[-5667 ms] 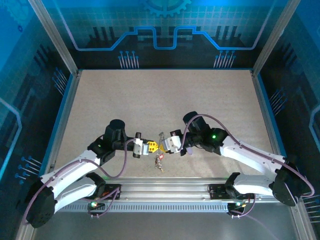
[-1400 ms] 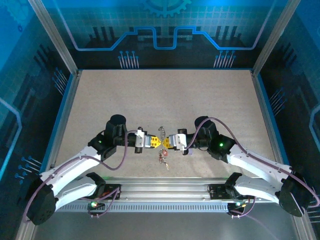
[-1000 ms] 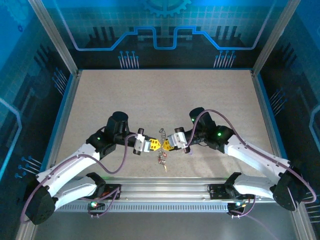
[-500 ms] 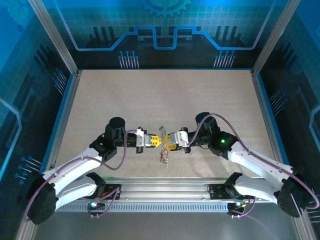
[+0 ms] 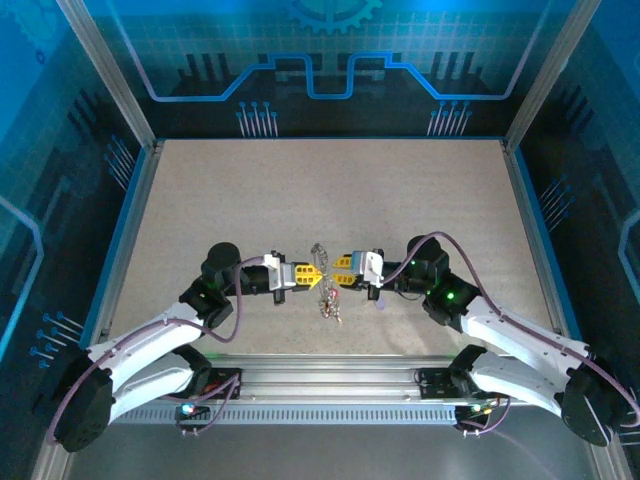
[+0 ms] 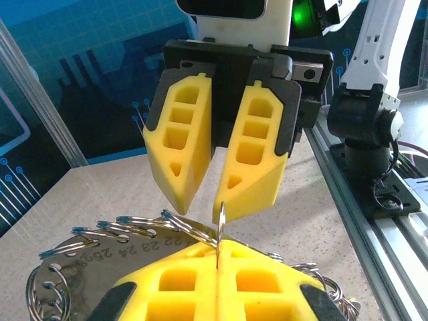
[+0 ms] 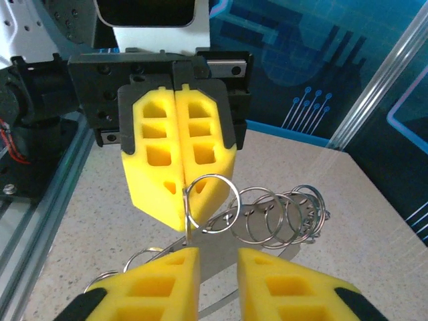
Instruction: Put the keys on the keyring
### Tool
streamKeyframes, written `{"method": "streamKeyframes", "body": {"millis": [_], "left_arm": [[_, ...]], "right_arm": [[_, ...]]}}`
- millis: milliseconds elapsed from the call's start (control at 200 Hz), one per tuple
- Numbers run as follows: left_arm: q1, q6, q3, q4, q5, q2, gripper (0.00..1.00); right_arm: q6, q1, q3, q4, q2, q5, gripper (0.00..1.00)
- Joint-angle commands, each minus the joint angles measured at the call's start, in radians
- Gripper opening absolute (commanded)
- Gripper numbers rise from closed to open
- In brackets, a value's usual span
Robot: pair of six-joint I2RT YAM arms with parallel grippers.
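My left gripper [image 5: 311, 276] is shut on the keyring [image 7: 208, 200], a thin round wire ring that stands up between its yellow fingertips [image 6: 200, 257]. My right gripper [image 5: 336, 271] faces it tip to tip, open, with a narrow gap and nothing between its fingers [image 7: 167, 274]. In the left wrist view the ring's edge [image 6: 219, 224] rises just below the right gripper [image 6: 204, 208]. The keys [image 5: 330, 303] hang as a tiny cluster under the two grippers, with a reddish speck among them; details are too small to tell.
A flat metal tag [image 6: 100, 257] stamped with numbers carries several more wire rings [image 7: 287, 210] beside the held one. The aluminium rail [image 5: 330, 375] runs along the near edge. Blue walls [image 5: 130, 230] border the speckled table [image 5: 330, 190] on both sides.
My right gripper was shut at the ring and now stands slightly open. Both grippers have shifted a little away from the rail, and the right arm has swung higher and outward.
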Motion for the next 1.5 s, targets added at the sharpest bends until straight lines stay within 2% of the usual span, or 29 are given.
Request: {"method": "streamKeyframes", "body": {"millis": [0,440,850,1206,1496], "left_arm": [[0.003,-0.017,-0.009,0.072,-0.004,-0.021,0.00],[0.002,-0.049,-0.024,0.148,-0.035,0.003,0.00],[0.002,-0.049,-0.024,0.160,-0.032,0.010,0.00],[0.002,-0.017,-0.018,0.111,-0.029,-0.001,0.00],[0.001,0.006,-0.009,0.064,-0.026,-0.011,0.00]], "right_arm": [[0.033,0.024,-0.005,0.066,0.008,0.010,0.21],[0.025,0.050,0.004,0.050,0.038,-0.033,0.20],[-0.076,0.049,0.037,-0.089,0.043,-0.083,0.20],[-0.126,0.035,0.049,-0.159,0.022,-0.094,0.22],[-0.123,0.037,0.050,-0.133,0.026,-0.080,0.24]]}}
